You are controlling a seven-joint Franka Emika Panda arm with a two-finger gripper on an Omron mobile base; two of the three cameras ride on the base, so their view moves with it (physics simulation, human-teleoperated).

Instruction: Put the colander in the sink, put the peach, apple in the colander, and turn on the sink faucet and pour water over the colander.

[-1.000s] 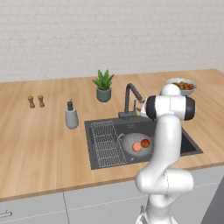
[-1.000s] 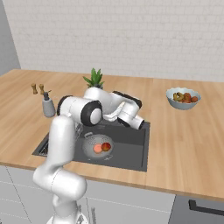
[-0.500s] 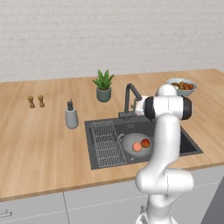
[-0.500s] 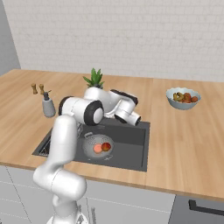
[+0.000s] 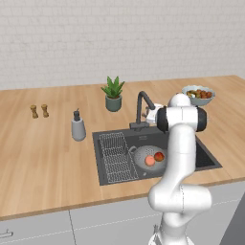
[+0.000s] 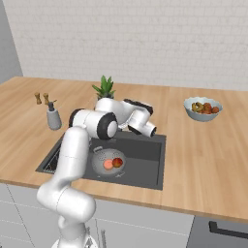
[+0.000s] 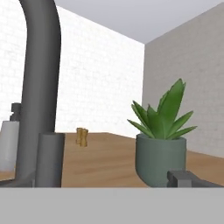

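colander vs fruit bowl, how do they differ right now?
The colander sits down in the sink; the fruit bowl stands on the counter to the sink's right. The colander is grey metal dotted with holes; the fruit bowl is pale blue-grey and solid. The colander holds two fruits, the peach and the apple; the fruit bowl holds a mixed heap. Both are round, similar in width and upright.

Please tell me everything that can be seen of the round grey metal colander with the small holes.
The round grey metal colander dotted with small holes sits upright inside the large dark grey rectangular sink, beside the flat wire grid rack. A small handle shows on its rim toward the rack. Inside it lie the pinkish-orange peach and the dark red apple, side by side. No water stream is visible over it.
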